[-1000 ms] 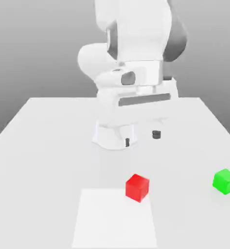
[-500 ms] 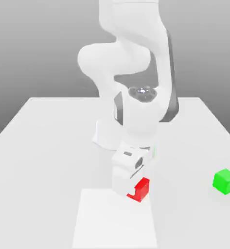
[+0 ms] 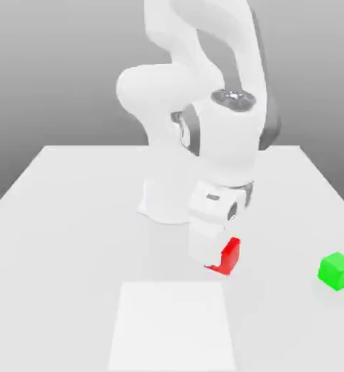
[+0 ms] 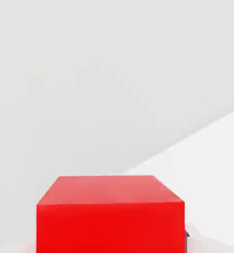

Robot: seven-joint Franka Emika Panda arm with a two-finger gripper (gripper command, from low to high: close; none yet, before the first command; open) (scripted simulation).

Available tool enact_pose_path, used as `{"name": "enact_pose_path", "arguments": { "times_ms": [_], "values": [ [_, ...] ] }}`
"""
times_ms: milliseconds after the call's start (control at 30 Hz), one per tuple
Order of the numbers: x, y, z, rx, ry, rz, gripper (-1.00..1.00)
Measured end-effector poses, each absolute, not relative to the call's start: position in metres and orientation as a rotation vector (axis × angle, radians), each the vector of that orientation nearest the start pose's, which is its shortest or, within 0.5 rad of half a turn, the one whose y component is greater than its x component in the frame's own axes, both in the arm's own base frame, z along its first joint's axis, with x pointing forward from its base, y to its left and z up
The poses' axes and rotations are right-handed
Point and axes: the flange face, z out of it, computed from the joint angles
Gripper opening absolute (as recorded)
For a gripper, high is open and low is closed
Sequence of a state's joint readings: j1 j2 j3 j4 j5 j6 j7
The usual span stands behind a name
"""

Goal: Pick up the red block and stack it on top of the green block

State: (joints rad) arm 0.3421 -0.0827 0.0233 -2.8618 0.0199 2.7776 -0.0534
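Carrying the red block toward the green block at the exterior view's right, keep it level and above that cube. The jaws appear closed on it over the counter. The hand view shows its flat top face.

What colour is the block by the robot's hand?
Red. The block shows best in the hand view.

A white table carries the arm's base at its far middle, a green block at the exterior view's right, and a paler square patch near its front edge.
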Motion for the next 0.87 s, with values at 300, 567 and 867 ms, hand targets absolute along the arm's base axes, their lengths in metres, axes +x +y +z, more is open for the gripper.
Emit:
{"name": "enact_pose_path", "arguments": {
  "times_ms": [300,567,867],
  "values": [
    [0.319,0.242,0.232,-2.882,-1.232,0.005,-1.0],
    [0.279,0.337,0.244,-2.639,-1.703,0.003,-1.0],
    [0.279,0.343,0.186,-2.62,-1.735,0.003,1.0]
  ]
}}
